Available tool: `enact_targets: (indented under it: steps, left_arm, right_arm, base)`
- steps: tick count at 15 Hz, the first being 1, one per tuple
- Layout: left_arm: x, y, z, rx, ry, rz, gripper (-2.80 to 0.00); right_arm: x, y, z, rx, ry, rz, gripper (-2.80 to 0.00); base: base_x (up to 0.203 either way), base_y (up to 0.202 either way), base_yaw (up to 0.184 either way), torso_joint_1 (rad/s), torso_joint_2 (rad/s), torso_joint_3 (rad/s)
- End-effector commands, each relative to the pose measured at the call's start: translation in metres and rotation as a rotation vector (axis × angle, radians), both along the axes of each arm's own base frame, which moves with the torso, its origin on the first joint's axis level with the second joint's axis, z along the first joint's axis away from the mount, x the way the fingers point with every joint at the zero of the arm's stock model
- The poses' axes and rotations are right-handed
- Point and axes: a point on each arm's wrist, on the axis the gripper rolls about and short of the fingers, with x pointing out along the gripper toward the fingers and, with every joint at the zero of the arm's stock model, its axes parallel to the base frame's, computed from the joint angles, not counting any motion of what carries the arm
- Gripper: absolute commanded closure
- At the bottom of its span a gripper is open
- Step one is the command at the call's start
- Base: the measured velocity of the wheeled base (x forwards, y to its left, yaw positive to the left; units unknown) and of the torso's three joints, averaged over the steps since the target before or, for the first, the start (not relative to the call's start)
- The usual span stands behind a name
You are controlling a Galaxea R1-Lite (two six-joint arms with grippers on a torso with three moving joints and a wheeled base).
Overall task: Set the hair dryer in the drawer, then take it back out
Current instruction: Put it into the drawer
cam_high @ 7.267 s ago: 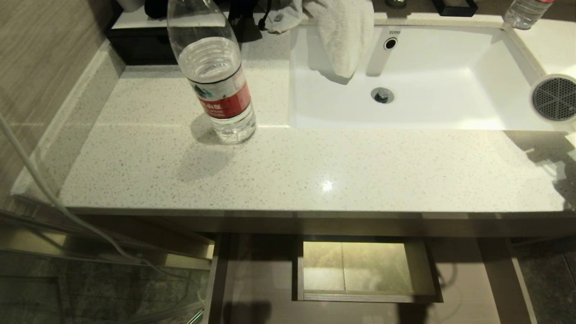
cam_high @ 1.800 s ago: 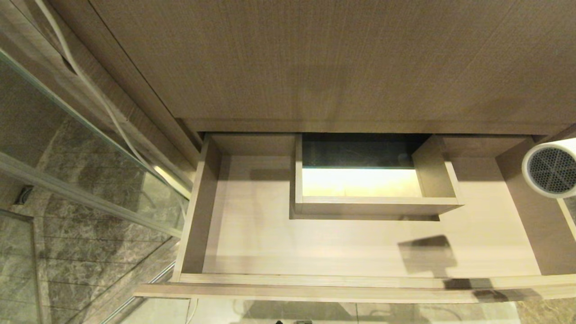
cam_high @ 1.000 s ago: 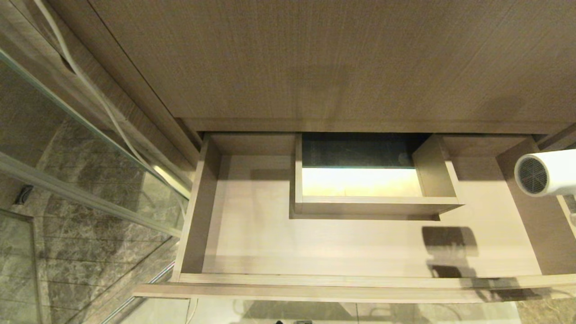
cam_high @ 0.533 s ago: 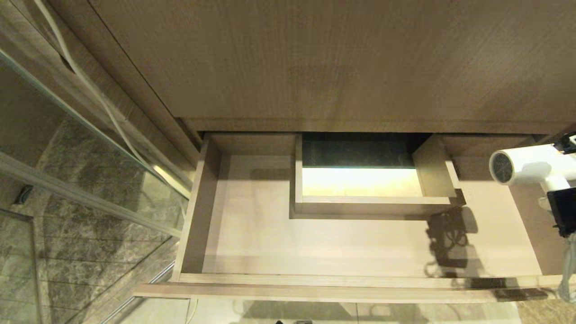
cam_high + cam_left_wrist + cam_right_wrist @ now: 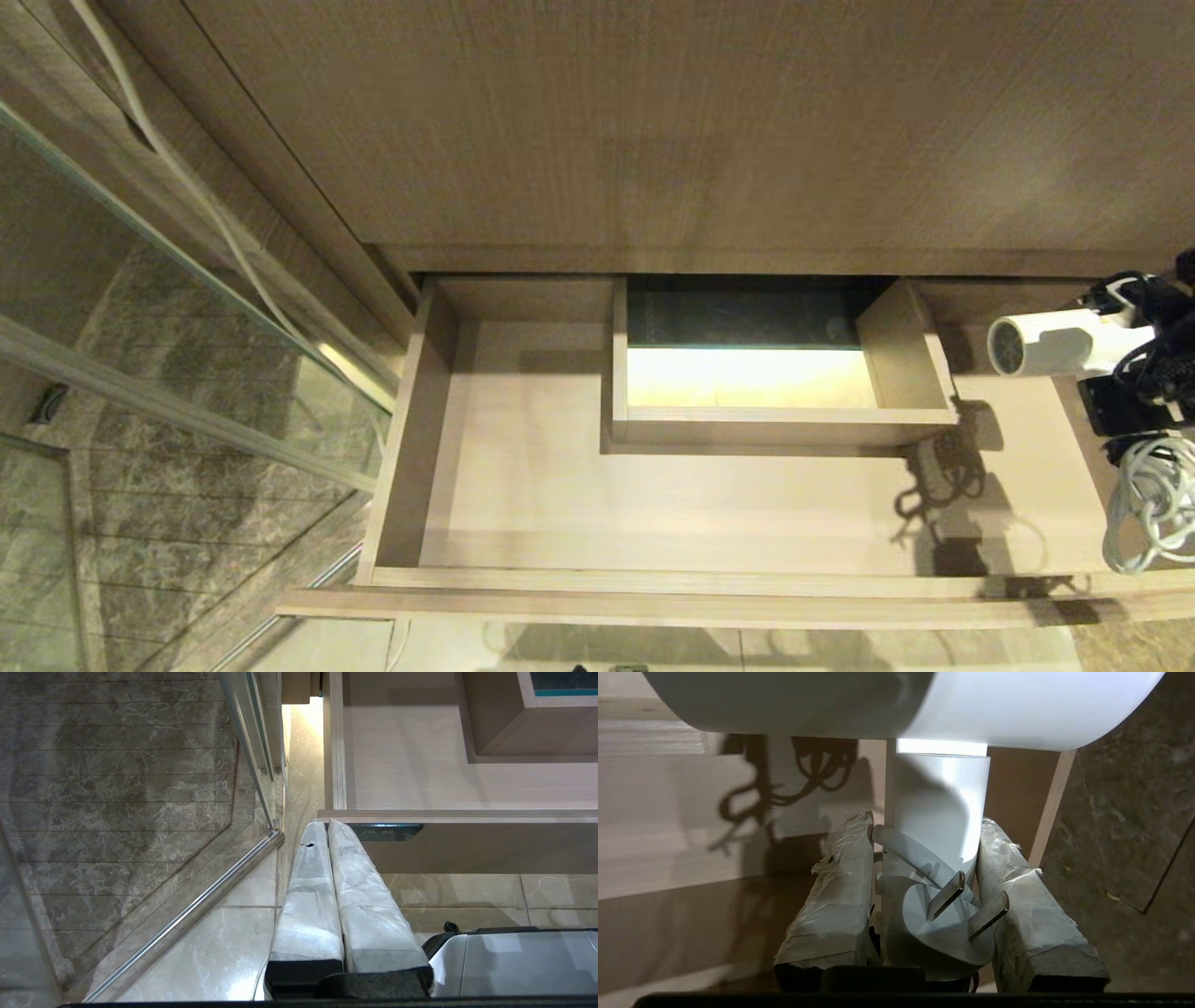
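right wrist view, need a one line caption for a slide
Right gripper clamps the white hair dryer by its handle above the open drawer, plug between the fingers.

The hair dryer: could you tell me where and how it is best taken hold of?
By its handle, I'd judge: a straight cylinder slim enough to sit between the right pincer fingers, as now. Come from the handle's free end, one finger on each side; the barrel looks too wide.

Warm, dim light fell from above, casting sharp cord shadows on the pale wood-grain drawer (image 5: 653,504) floor, while the white plastic hair dryer (image 5: 971,704) glared overexposed.
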Motion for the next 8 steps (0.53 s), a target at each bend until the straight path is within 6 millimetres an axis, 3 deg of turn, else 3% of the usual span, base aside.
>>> enact_targets:
  steps: [1,8]
  left_arm:
    - [0.000,0.000,0.000,0.000,0.000,0.000,0.00]
    - [0.000,0.000,0.000,0.000,0.000,0.000,0.00]
  right_arm:
    - [0.024,-0.012,-0.020,0.014,0.049,-0.011,0.00]
    - [0.067,-0.048,-0.051,0.027,0.046,-0.003,0.00]
  base:
    - [0.000,0.000,0.000,0.000,0.00,0.000]
    - [0.000,0.000,0.000,0.000,0.00,0.000]
